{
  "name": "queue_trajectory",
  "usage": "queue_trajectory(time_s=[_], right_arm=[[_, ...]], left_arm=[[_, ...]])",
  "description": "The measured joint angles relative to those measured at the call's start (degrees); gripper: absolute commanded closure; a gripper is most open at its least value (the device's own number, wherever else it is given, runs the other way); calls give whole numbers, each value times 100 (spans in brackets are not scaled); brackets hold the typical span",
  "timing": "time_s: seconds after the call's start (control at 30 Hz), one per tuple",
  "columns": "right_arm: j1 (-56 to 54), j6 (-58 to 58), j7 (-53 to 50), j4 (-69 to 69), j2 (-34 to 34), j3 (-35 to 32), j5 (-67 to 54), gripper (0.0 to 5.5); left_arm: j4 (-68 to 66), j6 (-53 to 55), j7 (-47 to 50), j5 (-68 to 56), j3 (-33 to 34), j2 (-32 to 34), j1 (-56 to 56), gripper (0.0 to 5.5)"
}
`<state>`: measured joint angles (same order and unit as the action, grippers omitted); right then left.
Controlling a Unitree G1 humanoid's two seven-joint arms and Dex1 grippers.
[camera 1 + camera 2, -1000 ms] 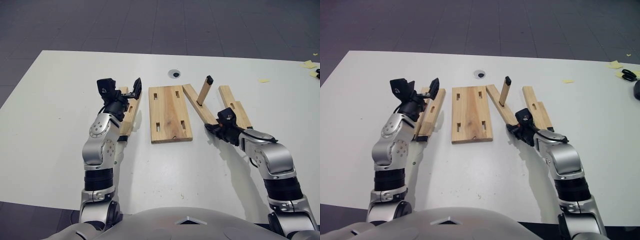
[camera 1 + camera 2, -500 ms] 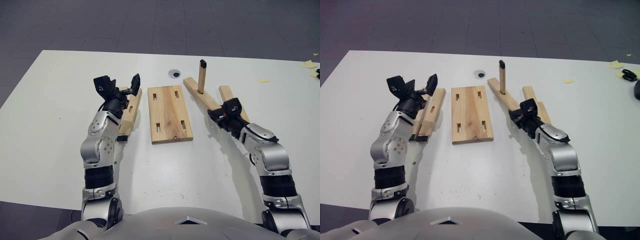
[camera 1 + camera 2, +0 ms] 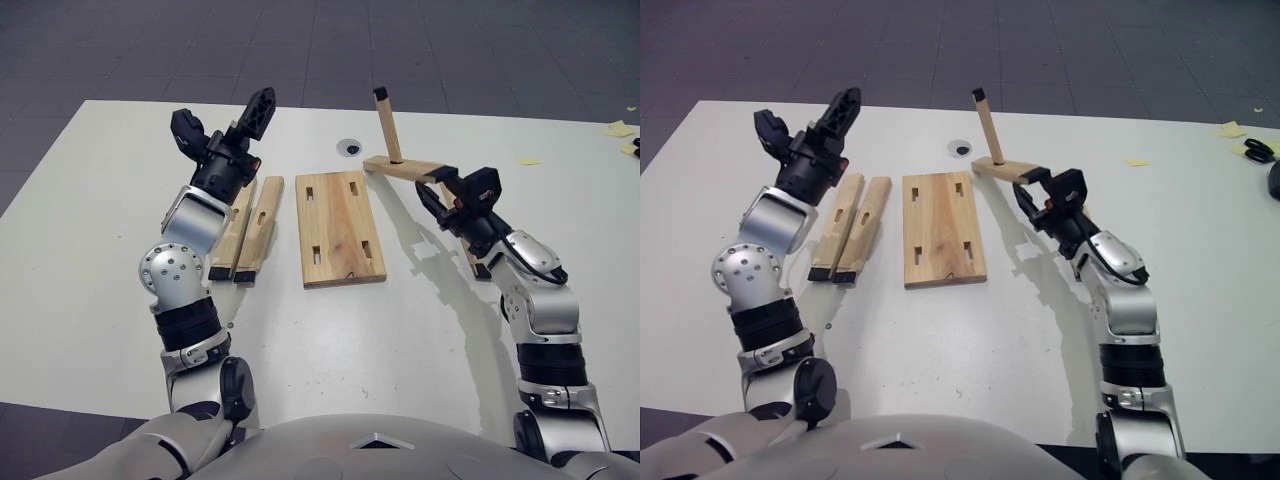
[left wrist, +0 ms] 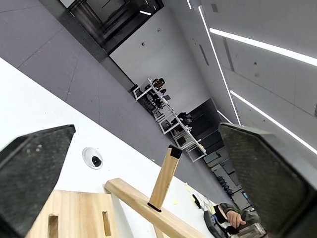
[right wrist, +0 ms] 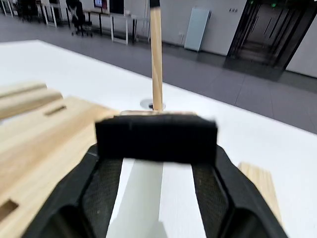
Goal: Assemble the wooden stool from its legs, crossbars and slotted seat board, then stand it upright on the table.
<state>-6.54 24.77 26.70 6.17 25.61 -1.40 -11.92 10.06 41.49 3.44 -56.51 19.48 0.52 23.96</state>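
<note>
Left eye view, against a second ago: what differs on the worktop (image 3: 100, 260)?

The slotted seat board (image 3: 340, 228) has not moved; it lies flat in the middle. The right gripper (image 3: 438, 186) has lifted its leg's near end off the surface. That leg lay slanted beside the board. Now it slopes, near end raised and far end still on the table, past the board's far right corner. Its crossbar (image 3: 387, 122) stands up from it with a slight tilt. The fingers are clamped on the leg's near end.

And the left side?

The left gripper (image 3: 224, 114) has risen above the pair of legs (image 3: 247, 230), which lie side by side just left of the board. Its fingers are spread wide, holding nothing.

Room to move?

Plenty of bare surface lies left of the pair and along the near edge. The sloping leg sits near the cable hole (image 3: 348, 147), toward the far edge. One more wooden piece (image 5: 258, 174) lies flat on the right, partly under the right arm. Sticky notes (image 3: 618, 128) dot the far right edge.
</note>
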Motion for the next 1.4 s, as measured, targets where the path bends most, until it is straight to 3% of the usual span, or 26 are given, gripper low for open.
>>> queue_trajectory(time_s=[0.1, 0.13, 0.57, 1.07, 1.4], right_arm=[[519, 649, 224, -19, 484, 149, 161, 341], [543, 793, 297, 90, 607, 162, 162, 305], [-673, 2280, 586, 492, 837, 505, 151, 104], [-606, 3072, 229, 463, 774, 748, 177, 330], [-627, 2739, 149, 364, 743, 728, 262, 339]], left_arm=[[5, 0, -3, 106, -133, 30, -204, 10], [3, -1, -2, 138, -157, 33, -254, 10], [33, -145, -8, 254, -273, -81, -462, 10], [33, -217, -16, 470, -409, -100, -623, 10], [30, -251, -17, 566, -432, -155, -624, 10]])
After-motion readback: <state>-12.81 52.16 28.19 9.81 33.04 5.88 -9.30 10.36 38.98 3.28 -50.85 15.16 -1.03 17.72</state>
